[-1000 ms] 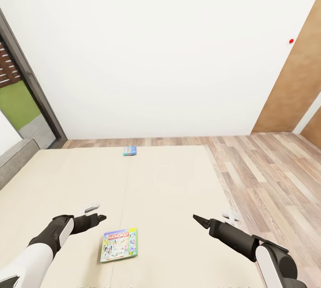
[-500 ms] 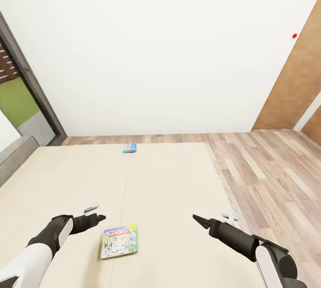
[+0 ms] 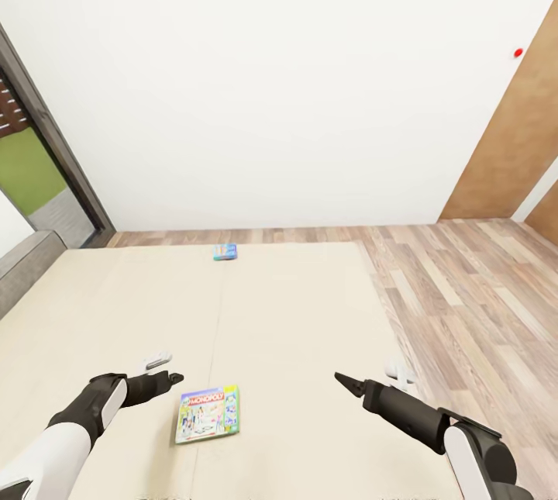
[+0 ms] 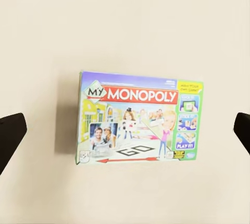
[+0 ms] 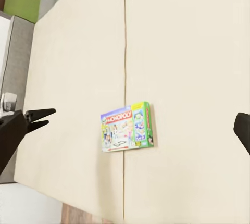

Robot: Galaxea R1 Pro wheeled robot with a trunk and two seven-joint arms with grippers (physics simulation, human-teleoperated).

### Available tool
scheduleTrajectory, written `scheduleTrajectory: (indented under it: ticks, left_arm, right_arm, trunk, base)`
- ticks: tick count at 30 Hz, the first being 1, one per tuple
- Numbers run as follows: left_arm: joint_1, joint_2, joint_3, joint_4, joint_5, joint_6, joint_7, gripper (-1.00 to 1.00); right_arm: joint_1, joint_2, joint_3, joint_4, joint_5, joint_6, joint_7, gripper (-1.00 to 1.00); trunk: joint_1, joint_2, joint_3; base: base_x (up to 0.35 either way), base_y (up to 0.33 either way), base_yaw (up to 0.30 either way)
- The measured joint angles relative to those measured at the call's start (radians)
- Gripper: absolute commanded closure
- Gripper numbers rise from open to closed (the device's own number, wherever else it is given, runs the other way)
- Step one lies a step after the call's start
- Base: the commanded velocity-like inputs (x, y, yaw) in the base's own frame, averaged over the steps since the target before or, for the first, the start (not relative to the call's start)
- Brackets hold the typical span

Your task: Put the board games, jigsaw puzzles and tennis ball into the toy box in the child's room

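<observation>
two board games on the bed: monopoly box lying flat, small blue box near the far edge. monopoly sits at about 4 o'clock of the left gripper, not touching. both the left and the right gripper are spread wide, empty.

White upper arms, black forearm sleeves (matte), left pincer and right pincer with tapering black fingers

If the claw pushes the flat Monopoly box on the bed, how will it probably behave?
The green-edged Monopoly game box lies flat on the beige bed cover, so it will probably slide, not roll or tip. Its straight edges suggest a stiff box. Being thin and flush with the cover, it may be hard to get fingers under.
</observation>
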Motion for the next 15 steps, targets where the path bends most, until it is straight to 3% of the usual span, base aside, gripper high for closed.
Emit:
scheduleTrajectory:
  ticks: [15]
  left_arm:
    - [-0.014, 0.02, 0.006, -0.035, 0.001, 0.034, 0.003, -1.0]
  right_arm:
    - [0.0, -0.005, -0.005, -0.002, 0.0, 0.001, 0.002, -1.0]
  trunk:
    - [0.0, 0.0, -0.024]
  base:
    - [0.0, 0.0, 0.0]
